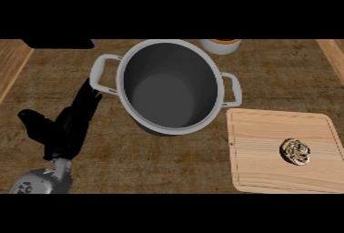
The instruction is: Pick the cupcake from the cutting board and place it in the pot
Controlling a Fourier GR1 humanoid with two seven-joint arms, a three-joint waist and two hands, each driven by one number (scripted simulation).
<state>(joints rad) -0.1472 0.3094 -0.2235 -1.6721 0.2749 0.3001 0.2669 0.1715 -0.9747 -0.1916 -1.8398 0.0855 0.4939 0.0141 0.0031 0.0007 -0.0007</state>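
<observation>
The cupcake (295, 151) sits on the cutting board (269, 132), near the board's middle, in the lower right of the frame. Seen from above, it shows as a small round shape with a brown and cream swirled top. Nothing touches it.

The cutting board is a pale wooden rectangle with rounded corners and a shallow groove running inside its edge. It lies flat on the tabletop (168, 159), which is dark brown with a rough woven look.

Just up and to the left of the board stands the pot (168, 86), a large grey one with a light rim and a pale handle on each side. Its inside is dark and holds nothing. Its lower right rim comes close to the board's upper left corner.

Behind the pot, at the top edge of the frame, part of a pale round container with an orange top (220, 44) shows.

The left robot hand (67, 129) is in the lower left of the frame, left of the pot, its black fingers straight and pointing up toward the pot's left handle, thumb spread to the side, holding nothing. The right robot hand is out of sight.
</observation>
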